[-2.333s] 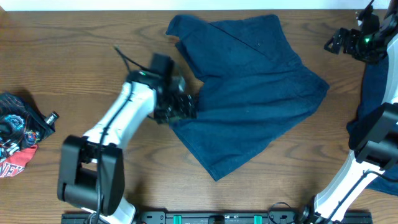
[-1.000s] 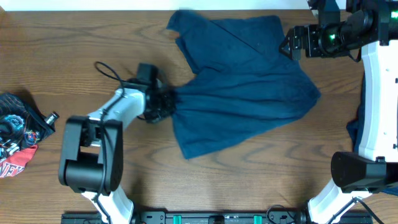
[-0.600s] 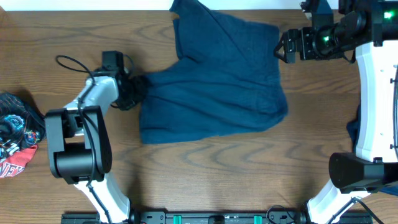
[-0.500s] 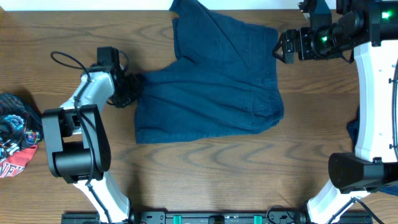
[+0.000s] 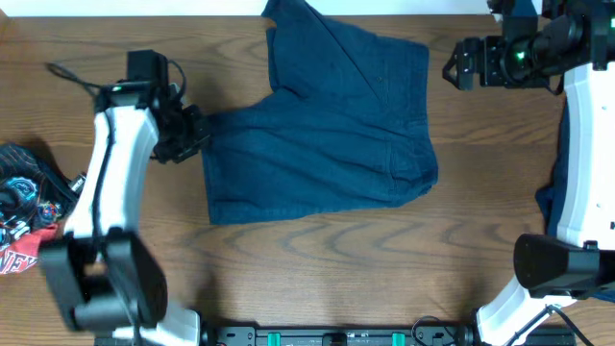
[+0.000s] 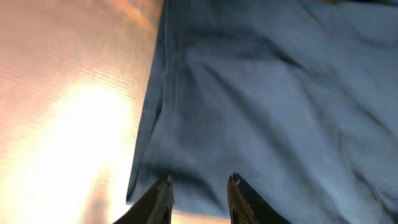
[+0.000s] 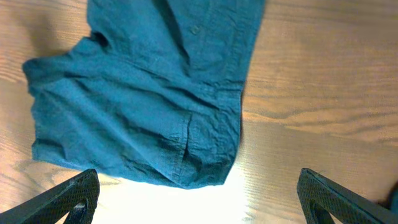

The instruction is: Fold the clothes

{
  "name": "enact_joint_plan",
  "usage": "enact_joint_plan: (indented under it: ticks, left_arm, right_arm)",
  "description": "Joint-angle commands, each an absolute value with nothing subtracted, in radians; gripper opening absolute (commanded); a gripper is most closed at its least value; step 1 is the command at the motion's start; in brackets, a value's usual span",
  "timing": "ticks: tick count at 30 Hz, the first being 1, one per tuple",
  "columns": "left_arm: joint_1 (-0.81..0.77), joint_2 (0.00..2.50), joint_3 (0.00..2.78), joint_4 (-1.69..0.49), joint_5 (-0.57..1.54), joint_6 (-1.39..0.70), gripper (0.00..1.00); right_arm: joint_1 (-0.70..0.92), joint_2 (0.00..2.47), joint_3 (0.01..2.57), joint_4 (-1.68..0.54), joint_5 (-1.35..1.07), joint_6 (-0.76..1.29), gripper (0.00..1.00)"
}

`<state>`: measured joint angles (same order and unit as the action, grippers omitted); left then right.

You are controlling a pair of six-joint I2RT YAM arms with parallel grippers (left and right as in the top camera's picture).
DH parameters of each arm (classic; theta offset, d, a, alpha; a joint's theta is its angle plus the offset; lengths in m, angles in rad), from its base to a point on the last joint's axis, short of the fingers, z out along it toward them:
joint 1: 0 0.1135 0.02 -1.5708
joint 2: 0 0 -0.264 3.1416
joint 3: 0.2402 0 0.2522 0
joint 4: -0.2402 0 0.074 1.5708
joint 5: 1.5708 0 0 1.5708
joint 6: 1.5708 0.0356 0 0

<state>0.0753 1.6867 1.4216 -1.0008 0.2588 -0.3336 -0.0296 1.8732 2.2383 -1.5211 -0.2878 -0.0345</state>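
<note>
Left hand (image 5: 199, 133) now loose at clothes (image 5: 327, 144)

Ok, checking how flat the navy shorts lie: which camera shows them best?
Overhead: nearly all of the navy shorts show, spread on the table. The right wrist view cuts off one end; the left wrist view gives only a blurred close-up of one edge.
</note>
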Motion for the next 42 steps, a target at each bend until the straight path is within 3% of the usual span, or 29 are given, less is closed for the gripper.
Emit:
enact_joint_plan:
  ticks: [1, 16, 27, 34, 36, 37, 39, 40, 42]
  left_arm:
    - [0.041, 1.632, 1.393, -1.022, 0.23, -0.31, 0.35]
    - [-0.08, 1.612, 0.946, -0.871, 0.212, -0.353, 0.39]
    - [-0.08, 1.608, 0.929, -0.864, 0.212, -0.352, 0.41]
    - [-0.08, 1.608, 0.928, -0.858, 0.212, -0.352, 0.41]
    - [-0.08, 1.608, 0.928, -0.857, 0.212, -0.353, 0.41]
    - [-0.08, 1.608, 0.928, -0.857, 0.212, -0.353, 0.41]
    - [-0.08, 1.608, 0.928, -0.857, 0.212, -0.352, 0.41]
    - [-0.08, 1.608, 0.928, -0.857, 0.212, -0.352, 0.42]
    - [-0.08, 1.608, 0.928, -0.857, 0.212, -0.352, 0.42]
  right_arm:
    - [-0.073, 1.872, 2.13, -1.499, -0.282, -0.043, 0.99]
    - [-0.124, 1.871, 1.483, -1.276, -0.392, -0.03, 0.99]
    - [-0.107, 1.871, 1.195, -0.931, -0.462, 0.103, 0.99]
    - [-0.027, 1.871, 1.145, -0.755, -0.479, 0.159, 0.99]
    - [0.004, 1.871, 1.145, -0.719, -0.479, 0.173, 0.83]
    - [0.02, 1.871, 1.145, -0.705, -0.479, 0.184, 0.69]
    - [0.052, 1.871, 1.145, -0.687, -0.478, 0.187, 0.22]
    - [0.066, 1.871, 1.145, -0.682, -0.473, 0.194, 0.04]
    - [0.088, 1.871, 1.145, -0.677, -0.451, 0.221, 0.01]
